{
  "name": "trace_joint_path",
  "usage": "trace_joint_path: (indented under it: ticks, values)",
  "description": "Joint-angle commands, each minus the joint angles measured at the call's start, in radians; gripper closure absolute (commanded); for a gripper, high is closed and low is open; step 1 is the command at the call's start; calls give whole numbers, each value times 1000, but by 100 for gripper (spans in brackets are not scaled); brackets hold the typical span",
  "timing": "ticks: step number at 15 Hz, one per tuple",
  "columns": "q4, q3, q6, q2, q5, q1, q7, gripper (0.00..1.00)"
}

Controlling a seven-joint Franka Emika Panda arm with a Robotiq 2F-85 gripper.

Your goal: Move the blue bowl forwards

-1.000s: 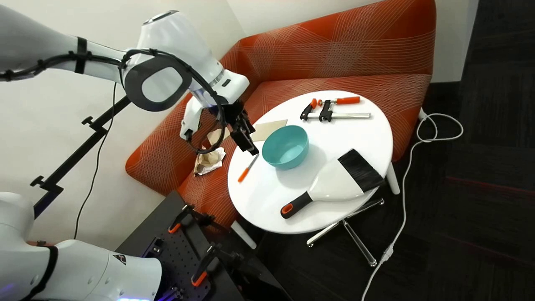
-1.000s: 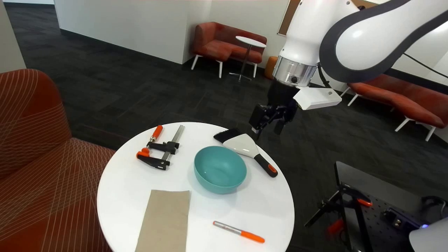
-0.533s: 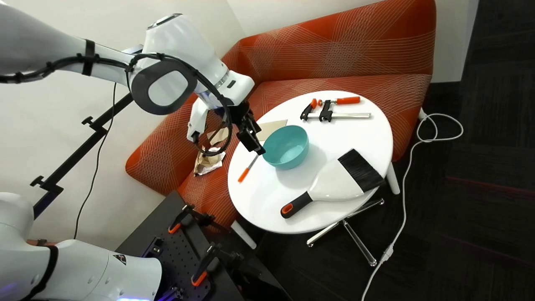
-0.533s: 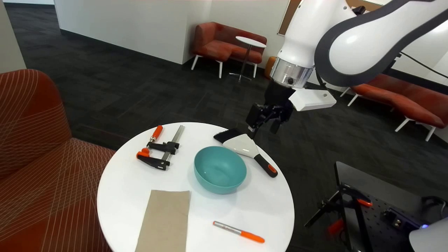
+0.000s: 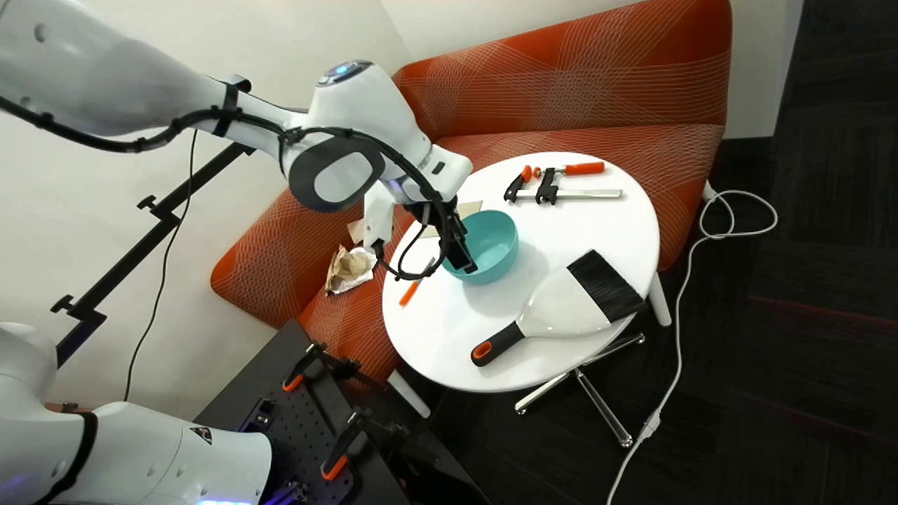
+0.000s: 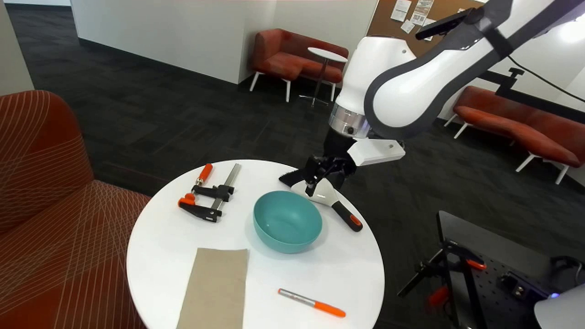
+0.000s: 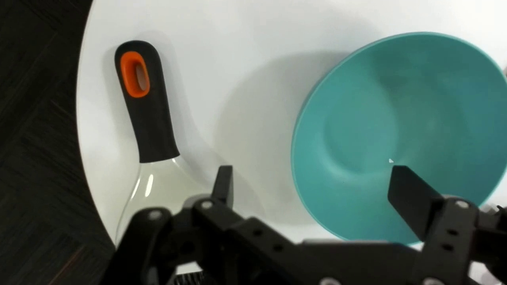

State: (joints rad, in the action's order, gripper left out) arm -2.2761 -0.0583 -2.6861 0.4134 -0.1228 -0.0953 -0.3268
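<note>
Bowl, blue, sat upright on the round white table (no corners), just inward of the edge where the brush lay; clamp by the far left edge in an exterior view. My gripper was spread wide, nothing held: in the wrist view one finger showed over the bowl's inside, its mate outside the rim, height above it unclear. I took the step for the approach, bowl not yet gripped. Judged it light, stiff, likely plastic, smooth enough to slip, hard to break. Best hold: pinch the brush-side rim, one finger in, one out, as the whole bowl looked too wide to span; a one-sided pinch could tip it. No brand seen on the bowl. Print on the pen, pale mark on the clamp, wall notices: all too small for me to read.
</note>
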Motion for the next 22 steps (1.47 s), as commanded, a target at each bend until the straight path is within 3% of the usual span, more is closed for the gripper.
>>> trace_joint_path:
  ticks: [1,9,10,12,20,22]
  values:
    - [81,3,-5,96,-47,-11,67,0]
    - [170,29,5,212,-95,-47,152,0]
    - [178,29,7,221,-97,-49,153,22]
    - [188,30,7,234,-96,-52,158,32]
    - [201,34,13,240,-94,-55,162,95]
    - [201,30,18,239,-90,-49,156,100]
